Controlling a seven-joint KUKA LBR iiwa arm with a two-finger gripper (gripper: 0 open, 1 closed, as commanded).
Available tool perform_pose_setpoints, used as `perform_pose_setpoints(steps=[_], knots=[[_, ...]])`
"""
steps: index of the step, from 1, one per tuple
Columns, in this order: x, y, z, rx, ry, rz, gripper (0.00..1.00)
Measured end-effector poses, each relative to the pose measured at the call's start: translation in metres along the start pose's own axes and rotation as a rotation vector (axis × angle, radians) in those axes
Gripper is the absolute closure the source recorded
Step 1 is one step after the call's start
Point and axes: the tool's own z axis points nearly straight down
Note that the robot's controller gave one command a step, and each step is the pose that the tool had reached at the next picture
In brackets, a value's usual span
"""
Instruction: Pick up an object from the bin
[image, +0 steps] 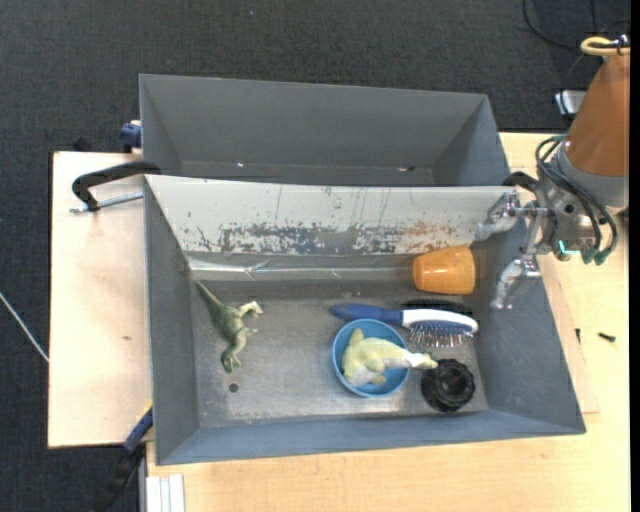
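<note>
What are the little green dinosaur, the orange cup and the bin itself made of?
The green dinosaur looks like moulded plastic or rubber: one dull colour, thin tail and legs. The orange cup, lying on its side, seems smooth plastic with a soft sheen. The bin looks like painted sheet metal: flat grey walls, paint scratched along the back.

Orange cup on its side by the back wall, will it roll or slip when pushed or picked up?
The orange cup lies on its rounded side, so a push would probably roll it. It looks like smooth plastic, so likely light, stiff and a bit slippery to grip.
</note>
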Motion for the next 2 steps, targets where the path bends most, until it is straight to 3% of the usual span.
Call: perform_pose_setpoints(steps=[1,2], knots=[[-0.015,0.025,0.120,0.002,-0.026,-0.179,0.00],[-0.003,0.064,0.133,-0.006,-0.031,0.311,0.00]])
